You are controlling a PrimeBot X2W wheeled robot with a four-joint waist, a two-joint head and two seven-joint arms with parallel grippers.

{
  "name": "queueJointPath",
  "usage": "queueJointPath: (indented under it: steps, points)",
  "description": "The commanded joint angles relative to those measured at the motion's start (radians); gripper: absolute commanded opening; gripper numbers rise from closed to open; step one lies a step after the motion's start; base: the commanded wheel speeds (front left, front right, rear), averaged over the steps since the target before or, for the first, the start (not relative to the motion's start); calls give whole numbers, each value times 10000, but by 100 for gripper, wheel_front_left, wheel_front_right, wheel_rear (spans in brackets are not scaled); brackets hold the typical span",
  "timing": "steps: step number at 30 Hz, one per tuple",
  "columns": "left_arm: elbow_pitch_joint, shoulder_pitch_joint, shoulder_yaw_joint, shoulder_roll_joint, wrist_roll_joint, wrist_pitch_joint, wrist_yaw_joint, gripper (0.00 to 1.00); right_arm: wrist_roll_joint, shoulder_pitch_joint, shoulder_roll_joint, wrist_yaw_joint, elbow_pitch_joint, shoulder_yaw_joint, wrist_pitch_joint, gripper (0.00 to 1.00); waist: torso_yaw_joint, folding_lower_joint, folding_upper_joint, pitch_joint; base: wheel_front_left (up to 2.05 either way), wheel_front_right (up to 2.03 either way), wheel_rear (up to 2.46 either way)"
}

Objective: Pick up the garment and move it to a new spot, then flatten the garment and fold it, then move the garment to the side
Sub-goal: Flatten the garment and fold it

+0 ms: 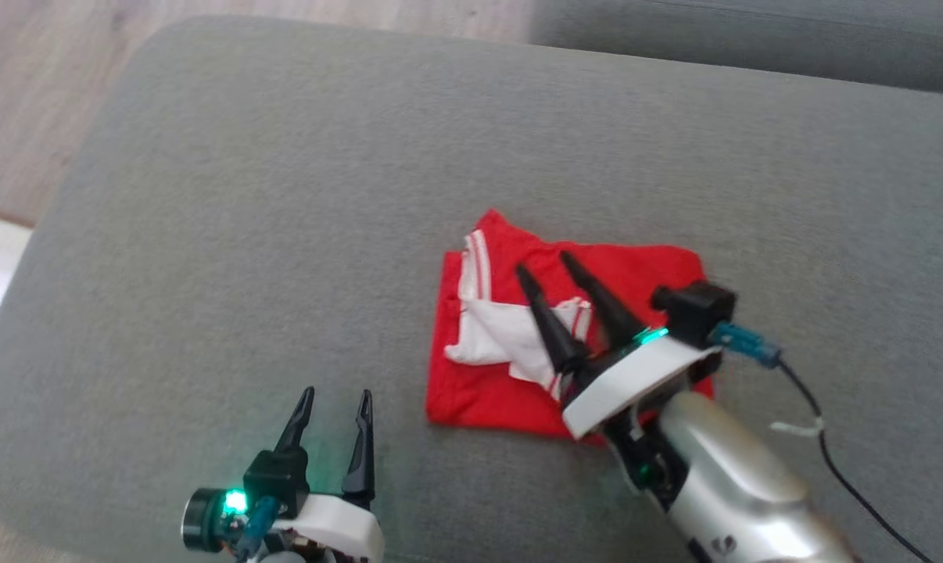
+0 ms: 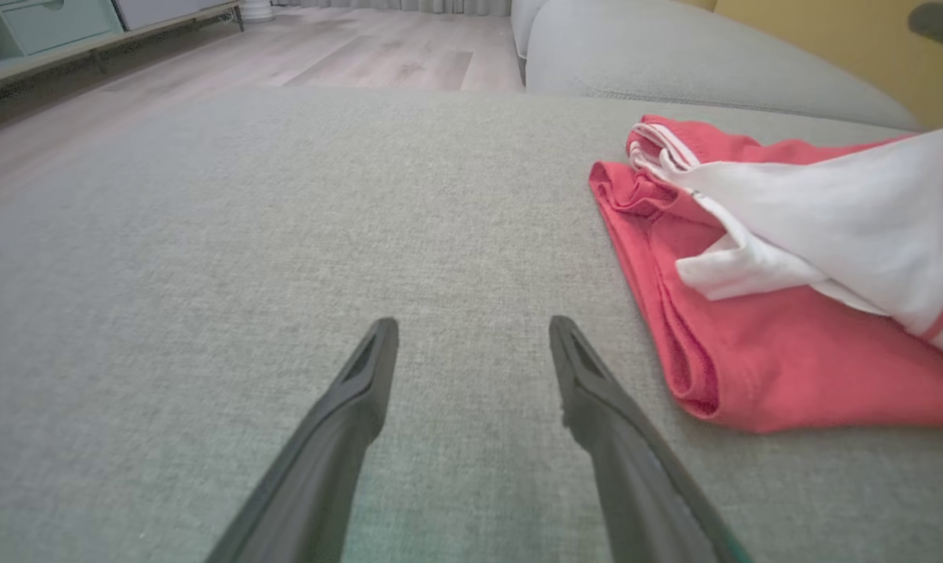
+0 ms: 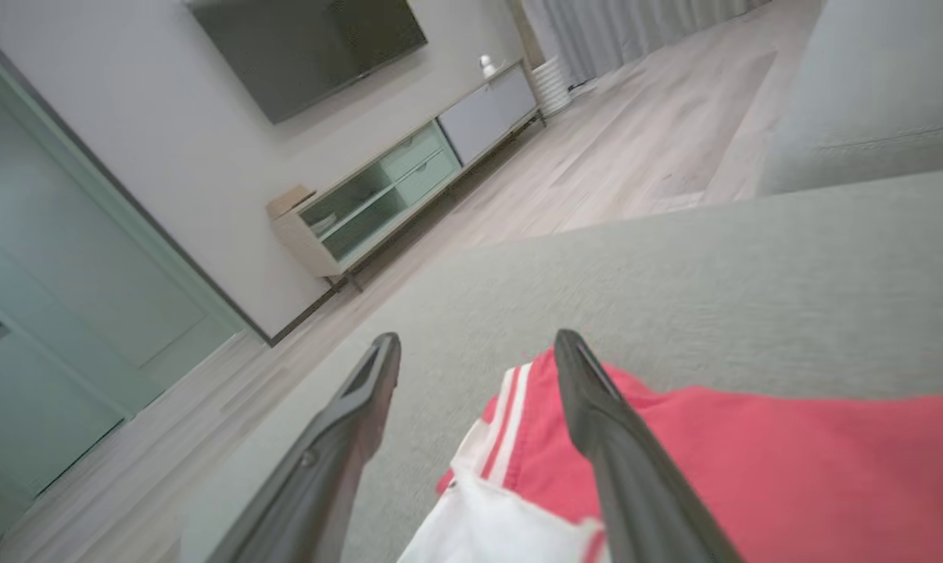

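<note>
Hovering over folded garment [image 1: 487,399], right gripper [image 1: 543,263], fingers apart; left gripper [image 1: 336,393] also spread wide

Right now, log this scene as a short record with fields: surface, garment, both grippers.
surface: grey fabric sofa cushion
garment: red fabric garment with white striped trim, roughly folded, lying on the cushion
left gripper: open, over bare cushion, to the garment's left
right gripper: open, over the garment, holding nothing
</note>
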Motion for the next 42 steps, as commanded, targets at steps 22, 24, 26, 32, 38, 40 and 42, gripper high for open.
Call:
queueJointPath:
  steps: [22,24,26,32,38,40,42]
  points:
    - [-425,-348,1360,32,576,-95,191,100,-3937,1610,144,-9,-43,-4738,-64,100,-2573,-1,0,-674,0,0,0]
    - [-496,-215,1411,32,549,-95,251,100,-4097,1779,180,-9,-1,-4853,-64,100,-2596,-1,0,-716,0,0,0]
    - [-579,-85,1434,32,545,-95,293,100,-4251,1903,207,-9,41,-4939,-64,100,-2606,-1,0,-753,0,0,0]
    - [-678,39,1408,32,505,-95,317,100,-4424,2004,253,-9,70,-5102,-64,100,-2508,-1,0,-757,0,0,0]
    - [-751,-125,1131,32,444,-95,289,100,-4409,1703,264,-9,325,-4753,-64,0,-2072,-1,0,-506,0,0,0]
    - [-747,-205,924,32,397,-95,272,100,-4466,1352,266,-9,685,-4383,-64,0,-1631,-1,0,-350,0,0,0]
    - [-729,-263,761,32,366,-95,249,100,-4469,1097,267,-9,924,-4127,-64,0,-1257,-1,0,-245,0,0,0]
